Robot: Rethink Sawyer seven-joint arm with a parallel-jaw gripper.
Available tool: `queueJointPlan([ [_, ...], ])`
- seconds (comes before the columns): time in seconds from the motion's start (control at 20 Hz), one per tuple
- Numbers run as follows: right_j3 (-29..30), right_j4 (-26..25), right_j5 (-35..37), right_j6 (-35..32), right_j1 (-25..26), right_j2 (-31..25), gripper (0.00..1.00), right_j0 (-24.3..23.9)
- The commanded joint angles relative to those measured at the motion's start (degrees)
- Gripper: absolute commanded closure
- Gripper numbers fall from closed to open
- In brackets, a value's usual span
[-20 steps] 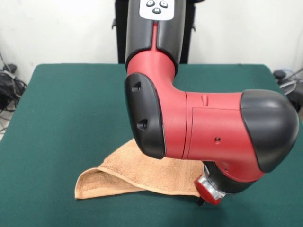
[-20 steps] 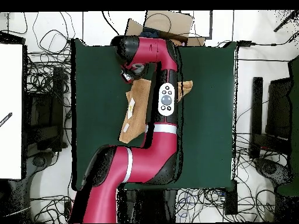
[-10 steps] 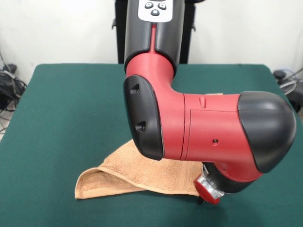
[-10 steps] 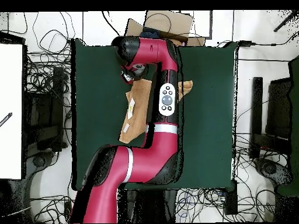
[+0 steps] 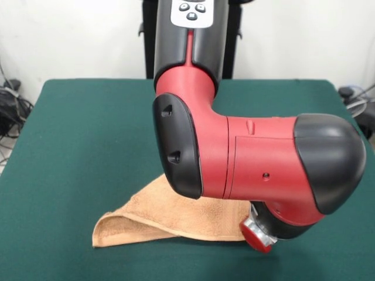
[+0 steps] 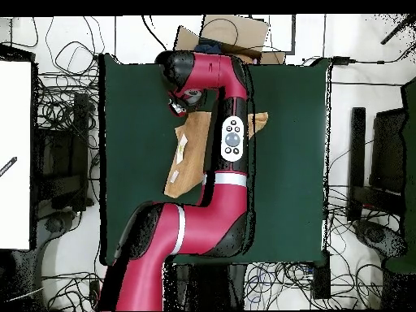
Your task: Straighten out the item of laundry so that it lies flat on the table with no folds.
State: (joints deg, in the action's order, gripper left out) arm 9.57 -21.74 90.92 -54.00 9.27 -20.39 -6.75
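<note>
The peach-orange towel (image 5: 158,213) lies on the green table (image 5: 76,134) near its front edge, folded over on itself, with a rolled fold at its left corner. The arm's big red elbow hides its right and far parts. In the overhead view the towel (image 6: 191,154) lies under the arm, with white tags on its left side and a corner showing to the right of the arm. My gripper (image 5: 256,241) hangs low at the towel's right corner, mostly hidden under the wrist. It also shows in the overhead view (image 6: 180,107) at the towel's top end.
The arm (image 6: 231,138) stretches across the middle of the table (image 6: 138,122). A cardboard box (image 6: 231,32) sits beyond the table's far edge. Cables and a white panel (image 6: 15,154) lie beside the table.
The small dark tip under the wrist no longer shows in the front view. The arm and towel have hardly moved.
</note>
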Motion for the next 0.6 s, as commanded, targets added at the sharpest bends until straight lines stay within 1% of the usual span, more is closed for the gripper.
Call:
queueJointPlan([
  [0.05,8.63,-0.41,-5.74,-14.61,1.13,-0.17,1.0,-0.27],
  [0.6,9.11,0.09,-7.3,-14.74,1.03,-0.14,1.0,-0.32],
])
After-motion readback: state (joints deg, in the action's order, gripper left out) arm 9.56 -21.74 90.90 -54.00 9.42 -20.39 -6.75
